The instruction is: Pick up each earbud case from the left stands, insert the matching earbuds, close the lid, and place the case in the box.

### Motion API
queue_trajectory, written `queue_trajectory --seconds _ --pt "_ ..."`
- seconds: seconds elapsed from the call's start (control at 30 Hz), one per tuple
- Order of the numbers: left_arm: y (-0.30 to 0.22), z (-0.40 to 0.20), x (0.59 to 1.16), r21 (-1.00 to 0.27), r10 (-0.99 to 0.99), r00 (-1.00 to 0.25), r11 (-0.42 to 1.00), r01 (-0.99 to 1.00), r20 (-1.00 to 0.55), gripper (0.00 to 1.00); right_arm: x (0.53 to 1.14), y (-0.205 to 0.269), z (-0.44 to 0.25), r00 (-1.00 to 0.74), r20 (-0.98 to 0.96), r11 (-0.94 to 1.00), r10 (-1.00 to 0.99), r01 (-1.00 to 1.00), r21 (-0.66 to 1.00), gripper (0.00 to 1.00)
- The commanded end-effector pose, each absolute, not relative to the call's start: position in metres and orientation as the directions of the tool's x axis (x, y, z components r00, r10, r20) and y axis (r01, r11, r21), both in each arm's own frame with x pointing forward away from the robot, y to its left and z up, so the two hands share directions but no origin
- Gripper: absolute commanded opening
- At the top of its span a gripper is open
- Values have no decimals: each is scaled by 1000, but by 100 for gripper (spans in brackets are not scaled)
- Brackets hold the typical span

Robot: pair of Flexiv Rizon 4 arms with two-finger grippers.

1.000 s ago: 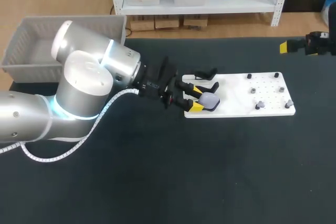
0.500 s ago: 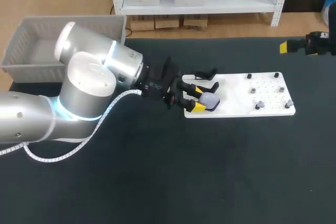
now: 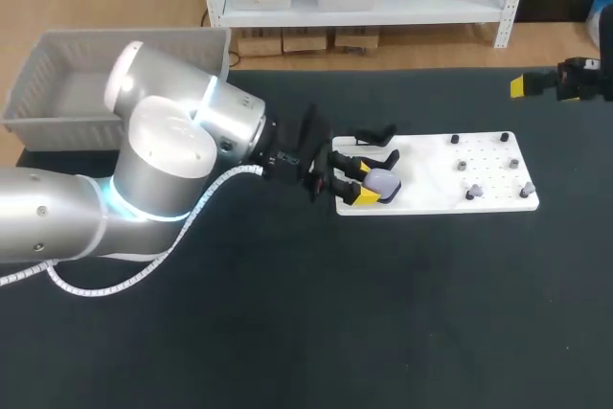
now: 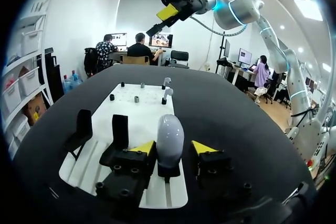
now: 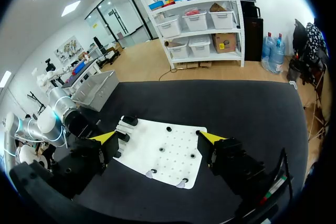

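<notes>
From where I stand, the left gripper (image 4: 173, 148) is set low over the near end of the white board (image 3: 436, 174), its two yellow tips standing apart on either side of the earbud case (image 4: 169, 137). In the left wrist view I can see a sliver of gap on at least one side, so I'd call it spread around the case and not yet clamped on it. The case is a pale, smooth, egg-like pod, upright on a black stand (image 4: 168, 171), with two empty stands (image 4: 119, 132) just beside it. I'd judge it light and rigid, a hard glossy shell that won't give. The trouble would be slip, since the rounded sides could squirt out of a pinch placed too high or too low. The sensible hold looks to be across the widest part of the body, below the lid seam, so the lid stays free to open. A straight lift should keep the stand from catching it. The earbuds (image 3: 472, 193) sit on pegs at the far end of the board, small and easy to knock. The grey bin (image 3: 67, 50) waits at the table's far left corner. The right gripper (image 5: 159, 139) hangs well off to the right, fingers wide apart and holding nothing.
</notes>
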State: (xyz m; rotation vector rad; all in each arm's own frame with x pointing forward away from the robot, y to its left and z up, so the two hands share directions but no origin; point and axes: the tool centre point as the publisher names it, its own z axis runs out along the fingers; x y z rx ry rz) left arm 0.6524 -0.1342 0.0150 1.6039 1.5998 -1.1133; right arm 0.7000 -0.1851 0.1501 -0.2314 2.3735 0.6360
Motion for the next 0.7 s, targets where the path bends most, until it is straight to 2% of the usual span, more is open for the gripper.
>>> queue_trajectory --seconds 0.03,0.07,0.17,0.23,0.27,0.7 --pt "-136 15 655 -141 480 -81 -90 986 -873 31 700 -185 150 -766 -643 866 0 -321 383 100" --pt "-136 15 655 -140 481 -80 -90 986 -873 24 700 -185 150 -766 -643 866 0 -321 383 100" --pt "-134 16 653 -135 480 -76 -89 987 -874 17 700 -185 150 -766 -643 866 0 -321 383 100" --pt "-132 19 651 -128 477 -70 -89 988 -876 4 700 -185 150 -766 -643 866 0 -321 383 100" --pt "-132 20 651 -120 477 -62 -92 988 -877 0 700 -185 150 -766 -643 866 0 -321 383 100" --pt "-122 45 643 -74 411 -26 -101 992 -911 0 700 -185 150 -766 -643 866 0 -321 383 100"
